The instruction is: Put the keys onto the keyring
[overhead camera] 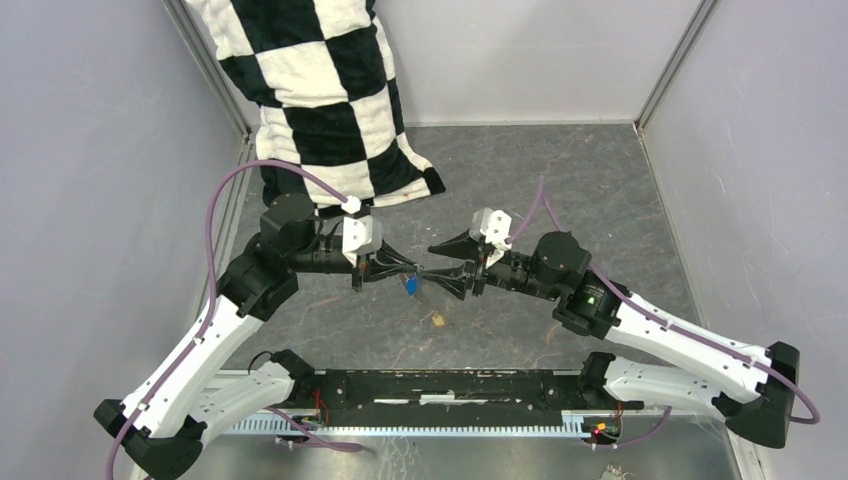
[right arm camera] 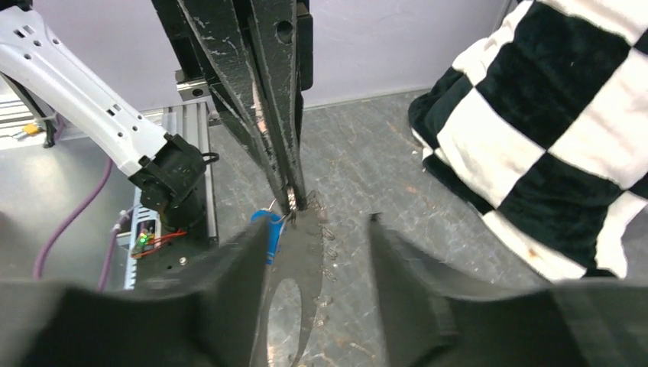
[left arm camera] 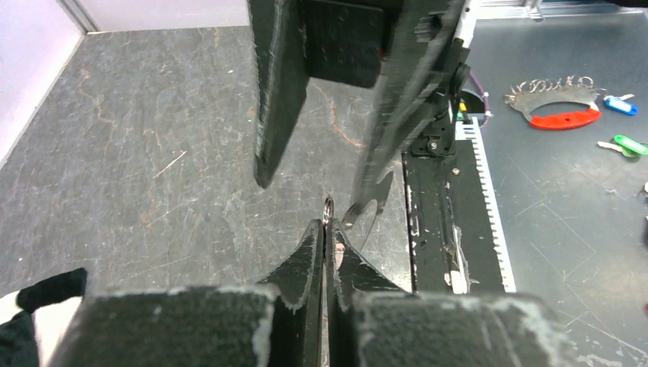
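So the left gripper (left arm camera: 326, 231) is clamped fully closed, both fingers pressed flat against each other. At the very tip there's a thin sliver of metal sticking out, which looks like the keyring (left arm camera: 328, 204). The right wrist view shows it broadside, a flat metal plate with a cut-out and a row of small rings along its edge.

The blue key (right arm camera: 267, 232) dangles right under the left gripper's tip, up off the table. It's hard to tell exactly how it's attached, since the spot is tiny and partly hidden by the fingers.

The right gripper (right arm camera: 319, 223) faces the left gripper head-on, nearly nose to nose with it. Its fingers are spread apart with a clear gap, and nothing looks pinched between them. In the left wrist view, one of its fingers sits just beside a blurry shiny bit of metal, but whether they touch is anyone's guess.

The yellow piece is at the lower end of the hanging keyring, a little toward the arm bases from the left gripper.

A black-and-white checkered cloth (overhead camera: 320, 90) is heaped at the far side of the table, beyond the left gripper.
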